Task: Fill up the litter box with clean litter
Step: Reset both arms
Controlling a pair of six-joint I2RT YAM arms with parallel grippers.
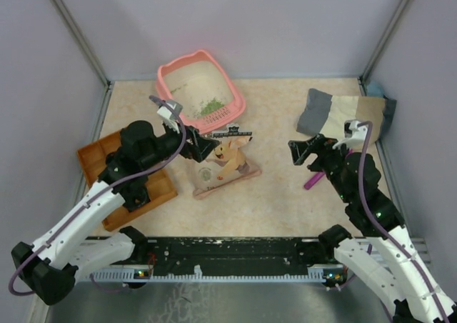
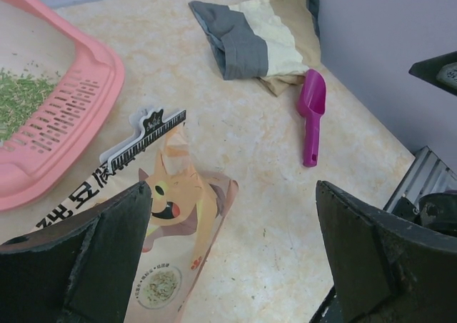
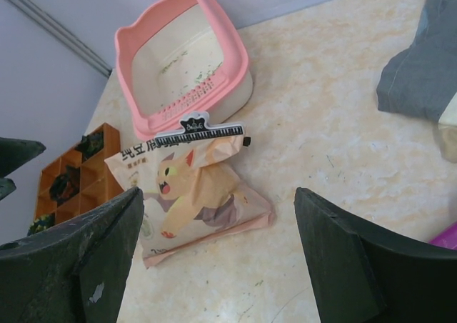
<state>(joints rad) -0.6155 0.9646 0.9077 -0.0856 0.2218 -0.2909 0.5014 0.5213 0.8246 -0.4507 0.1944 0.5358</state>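
Left gripper (image 1: 211, 146) and right gripper (image 1: 295, 153): fingers spread wide, nothing held. Litter box (image 1: 232, 112) sits far, left of centre on the worktop (image 1: 285, 201), with only a thin patch of clean litter (image 1: 211, 107) at its near end. Litter bag (image 1: 223, 164) lies just near of the box, mouth shut by a black clip (image 1: 230, 132).

Bag pickup looks like the step in hand. Left should take the bag body below the clip, right pulls the clip, mouth kept up until it's over the box.

Unclear: how full the bag is. Magenta scoop (image 1: 313, 181) is half hidden behind the right arm. Orange tray (image 1: 93, 158) contents unreadable.
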